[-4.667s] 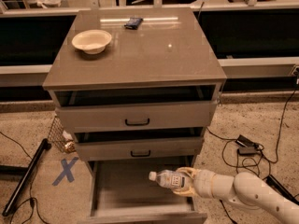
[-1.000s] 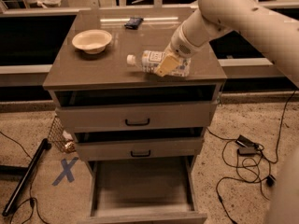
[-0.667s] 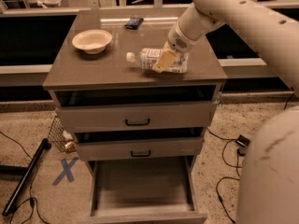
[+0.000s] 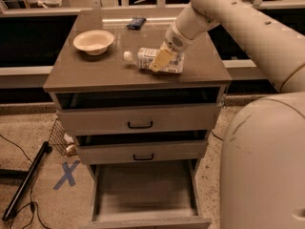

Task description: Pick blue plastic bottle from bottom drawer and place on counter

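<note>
Moved: bottle (image 4: 144, 58), carried up from the bottom drawer (image 4: 143, 191) to the counter (image 4: 90, 71); arm (image 4: 224, 13) now reaches in from upper right.

- Black pole (image 4: 24, 185): on the floor, far left, slanted.
- Blue X (image 4: 66, 174): taped on the floor, left of the bottom drawer.
- Wire basket (image 4: 58, 138): on the floor beside the cabinet's left side.
- Bowl (image 4: 93, 41): pale, upright, counter's left rear.
- Dark flat object (image 4: 136, 23): counter's rear, centre.
- Bottle: lying on its side, counter's front centre, white cap to the left; contact with the surface unclear.
- Gripper (image 4: 160, 61): over the bottle's middle, yellowish fingers (image 4: 162, 57) opening around the body.
- Two upper drawers (image 4: 138, 120): black handles, each slightly open.
- Bottom drawer: pulled fully out, plain grey inside.
</note>
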